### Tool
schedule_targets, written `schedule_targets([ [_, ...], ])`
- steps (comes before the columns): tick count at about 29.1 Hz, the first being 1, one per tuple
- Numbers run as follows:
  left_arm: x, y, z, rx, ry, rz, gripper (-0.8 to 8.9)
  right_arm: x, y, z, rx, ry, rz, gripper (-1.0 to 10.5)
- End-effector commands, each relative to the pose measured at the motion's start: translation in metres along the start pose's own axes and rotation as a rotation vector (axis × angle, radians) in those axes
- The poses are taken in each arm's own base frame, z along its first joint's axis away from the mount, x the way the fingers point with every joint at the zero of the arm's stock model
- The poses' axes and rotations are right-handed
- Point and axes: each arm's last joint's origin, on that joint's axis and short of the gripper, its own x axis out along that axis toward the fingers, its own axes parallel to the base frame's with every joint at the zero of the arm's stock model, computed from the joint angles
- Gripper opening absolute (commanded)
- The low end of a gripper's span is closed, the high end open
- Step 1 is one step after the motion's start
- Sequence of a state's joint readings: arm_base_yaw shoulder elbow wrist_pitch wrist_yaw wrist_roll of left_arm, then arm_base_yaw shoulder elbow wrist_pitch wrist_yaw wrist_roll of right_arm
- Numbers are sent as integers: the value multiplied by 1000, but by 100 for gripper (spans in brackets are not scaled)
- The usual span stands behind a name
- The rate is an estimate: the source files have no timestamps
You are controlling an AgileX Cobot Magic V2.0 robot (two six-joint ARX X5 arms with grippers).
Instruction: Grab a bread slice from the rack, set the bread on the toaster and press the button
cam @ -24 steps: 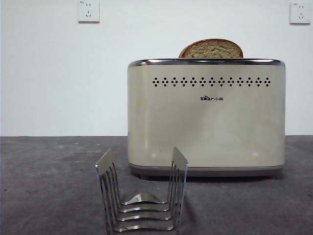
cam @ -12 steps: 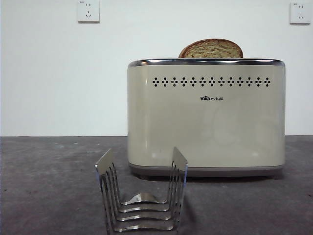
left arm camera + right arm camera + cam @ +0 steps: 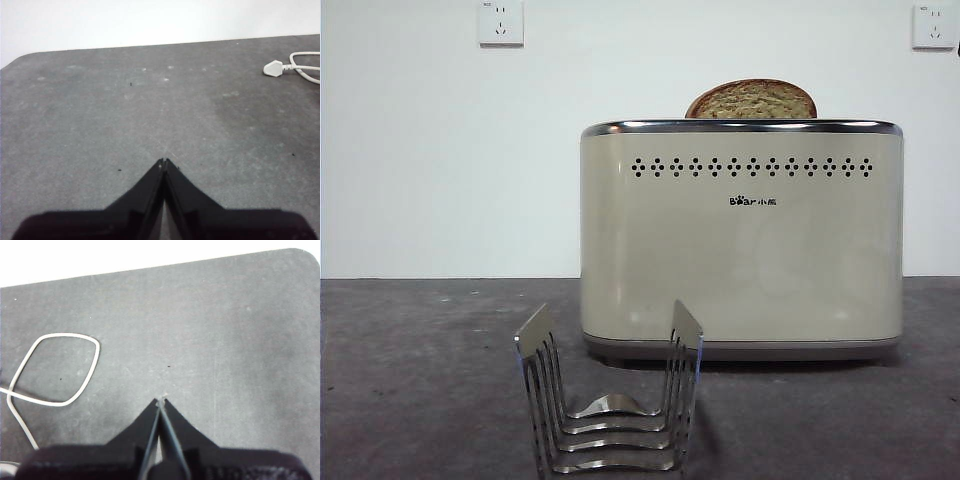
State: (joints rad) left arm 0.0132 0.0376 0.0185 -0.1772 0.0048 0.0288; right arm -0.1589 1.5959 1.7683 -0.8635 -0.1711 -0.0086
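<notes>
**Bread sitting in toaster, both hands idling away from it**

The slice of bread (image 3: pixel 752 100) is standing upright in the toaster (image 3: pixel 740 240), only its domed top showing above the chrome rim, its long axis running along the toaster's length. The rack (image 3: pixel 610 400) is sitting bare in front of the toaster, toward its left end in the front view, near but not touching.

The left hand (image 3: pixel 163 161) is hanging over bare bench (image 3: pixel 100 110), jaws pressed together, gripping nothing; a white plug (image 3: pixel 273 68) is lying off to 1 side. The right hand (image 3: pixel 161 401) is likewise closed and carrying nothing, with a loop of white cord (image 3: pixel 55 367) on the bench nearby.

Judgement: the button press is what remains. No button is showing on the toaster's facing side, and neither wrist view is taking in more than a corner of the toaster, so which hand is nearer cannot be told.
</notes>
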Motion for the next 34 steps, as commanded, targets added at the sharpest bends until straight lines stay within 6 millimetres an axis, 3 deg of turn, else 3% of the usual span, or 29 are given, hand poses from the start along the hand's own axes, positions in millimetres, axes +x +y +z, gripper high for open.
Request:
schedule_targets([
  [1, 2, 0, -3, -3, 11, 0, -3, 1, 0, 1, -5, -3, -4, 0],
  [8, 3, 0, -5, -3, 40, 0, -3, 3, 0, 0, -4, 3, -6, 0],
  [11, 4, 0, -6, -3, 50, -1, -3, -3, -5, 0, 2, -6, -83, 0],
  [14, 4, 0, -6, -3, 57, -1, -3, -24, 0, -4, -8, -43, -136, 0],
  [17, 4, 0, -7, -3, 61, -1, -3, -54, 13, -21, -32, -118, -131, 0],
  [22, 5, 0, -7, -3, 64, -1, -3, -83, 21, -73, -63, -372, -112, 0],
  [27, 5, 0, -7, -3, 67, -1, -3, -93, 19, -149, -76, -503, -179, 0],
  [34, 5, 0, -8, -3, 75, -1, -3, -74, 12, -261, -60, -501, -250, 0],
])
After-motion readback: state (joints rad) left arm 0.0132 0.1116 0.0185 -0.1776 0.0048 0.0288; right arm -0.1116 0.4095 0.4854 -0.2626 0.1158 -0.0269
